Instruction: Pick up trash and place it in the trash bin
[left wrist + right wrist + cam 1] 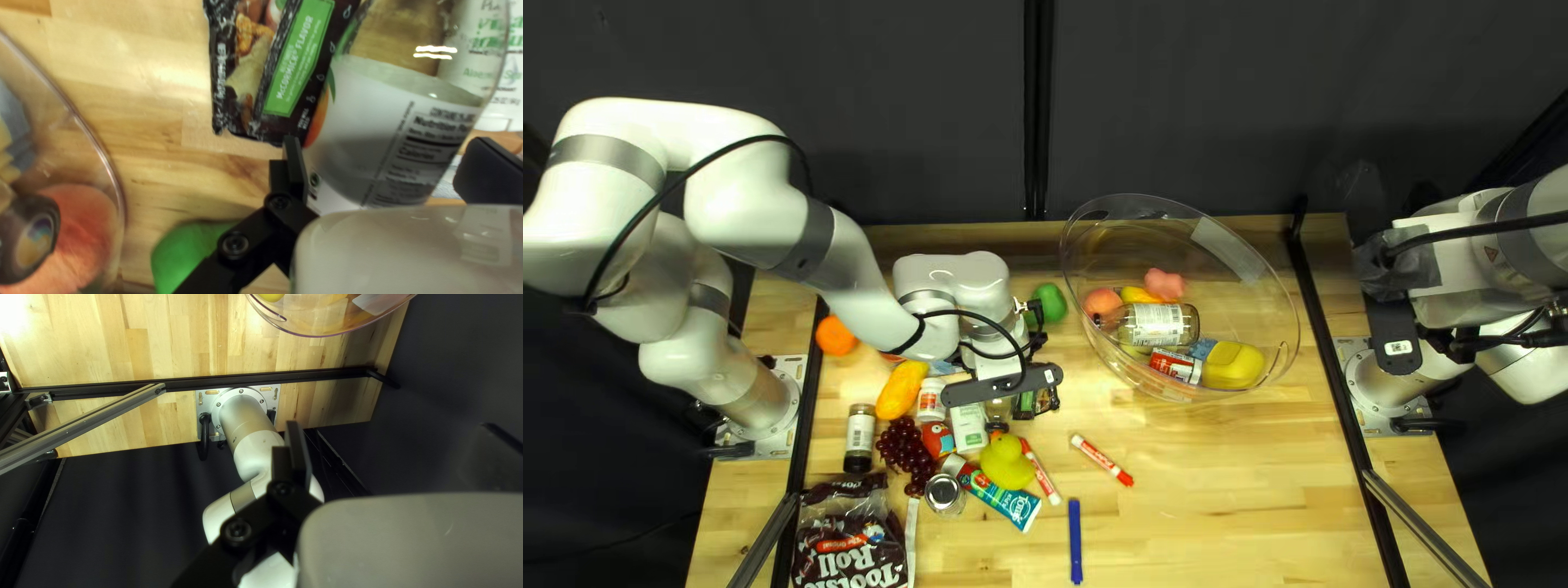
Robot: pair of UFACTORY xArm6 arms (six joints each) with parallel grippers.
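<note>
My left gripper (1004, 386) is low over the left part of the worktop (1220, 490), jaws spread around a clear labelled jar (387, 141), visible gap on one side. Black seasoning packet (297, 60) just beside the jar; green toy produce (1049, 303) on the far side.

My right gripper (1397, 340) is up at the right edge, well apart from the items, jaws spread.

Clear bin (1274, 299) sits far side, right of the pile. In it: labelled jar lying on its side (1160, 325), red-and-white container (1175, 365), yellow bottle (1232, 365), pink toy (1165, 284), peach-coloured ball (1102, 302).

Pile to the left: orange (835, 335) farther back, then yellow mango (902, 390), white bottle (930, 401), black-capped bottle (859, 436), grapes (904, 450). Nearer: rubber duck (1006, 464), toothpaste tube (998, 495), metal-lidded jar (944, 494), candy bag (847, 544) at the near left. Two red-capped markers lie right of the duck; blue pen (1075, 539) nearer.
</note>
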